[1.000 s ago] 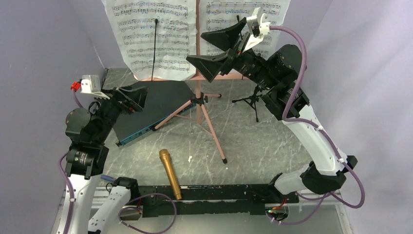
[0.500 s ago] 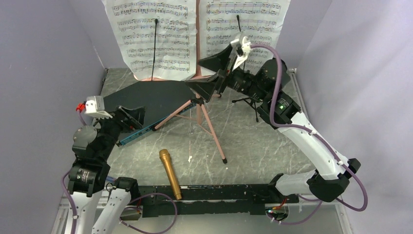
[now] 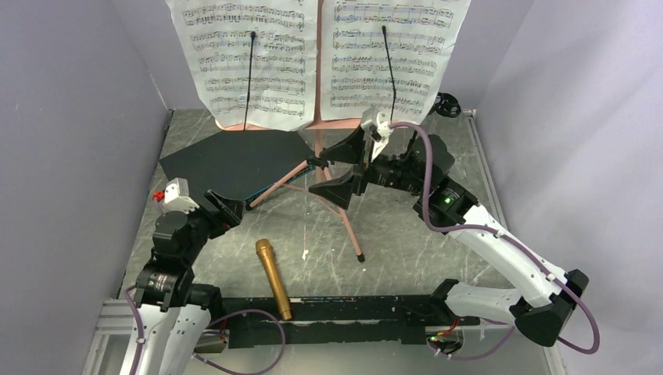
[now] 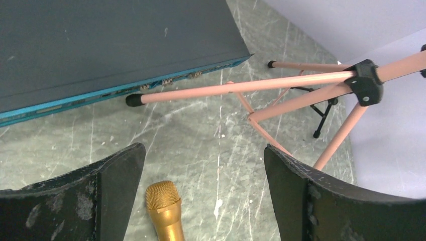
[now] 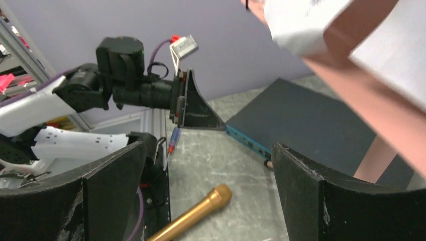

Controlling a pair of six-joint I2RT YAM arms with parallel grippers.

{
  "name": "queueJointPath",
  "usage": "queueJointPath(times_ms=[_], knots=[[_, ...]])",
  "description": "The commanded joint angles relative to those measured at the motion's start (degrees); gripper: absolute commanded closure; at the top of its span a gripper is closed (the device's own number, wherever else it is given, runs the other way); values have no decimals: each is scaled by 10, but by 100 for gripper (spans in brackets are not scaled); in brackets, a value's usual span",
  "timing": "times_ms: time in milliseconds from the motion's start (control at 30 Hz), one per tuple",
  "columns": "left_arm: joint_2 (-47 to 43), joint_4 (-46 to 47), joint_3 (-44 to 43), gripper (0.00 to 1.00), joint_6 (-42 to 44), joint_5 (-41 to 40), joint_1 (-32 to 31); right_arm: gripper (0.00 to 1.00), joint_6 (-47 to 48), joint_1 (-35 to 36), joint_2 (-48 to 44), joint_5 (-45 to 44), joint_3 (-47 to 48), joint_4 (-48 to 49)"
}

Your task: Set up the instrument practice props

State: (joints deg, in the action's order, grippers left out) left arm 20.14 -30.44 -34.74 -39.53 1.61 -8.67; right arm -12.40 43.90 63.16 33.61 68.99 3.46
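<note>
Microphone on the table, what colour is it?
The microphone is gold; top external view shows it best.

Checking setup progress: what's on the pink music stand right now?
Two sheet-music pages sit side by side on the pink music stand, each crossed by a thin black retainer wire. They cover the stand's desk; only its centre spine and lower lip show.

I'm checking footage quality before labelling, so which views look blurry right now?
Right wrist: the pink music stand and sheet-music page nearest the lens are blurred, and the gold microphone is slightly soft. Left wrist: sharp throughout. Top external: sharp, printed staves readable.
</note>
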Motion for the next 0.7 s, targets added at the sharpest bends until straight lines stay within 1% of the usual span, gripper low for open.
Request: queueJointPath(times_ms=[0, 200, 300, 533, 667], knots=[[6, 16, 5, 7, -21, -8, 1, 0, 2, -2, -11, -9, -19, -7], [26, 23, 14, 7, -21, 4, 1, 0, -3, -2, -14, 1, -42, 16], [29, 20, 17, 7, -20, 5, 0, 0, 2, -2, -2, -5, -58, -5], [35, 25, 31, 7, -20, 9, 0, 0, -2, -1, -1, -9, -124, -7], [46, 32, 36, 7, -24, 14, 1, 0, 3, -1, -2, -31, -155, -16]])
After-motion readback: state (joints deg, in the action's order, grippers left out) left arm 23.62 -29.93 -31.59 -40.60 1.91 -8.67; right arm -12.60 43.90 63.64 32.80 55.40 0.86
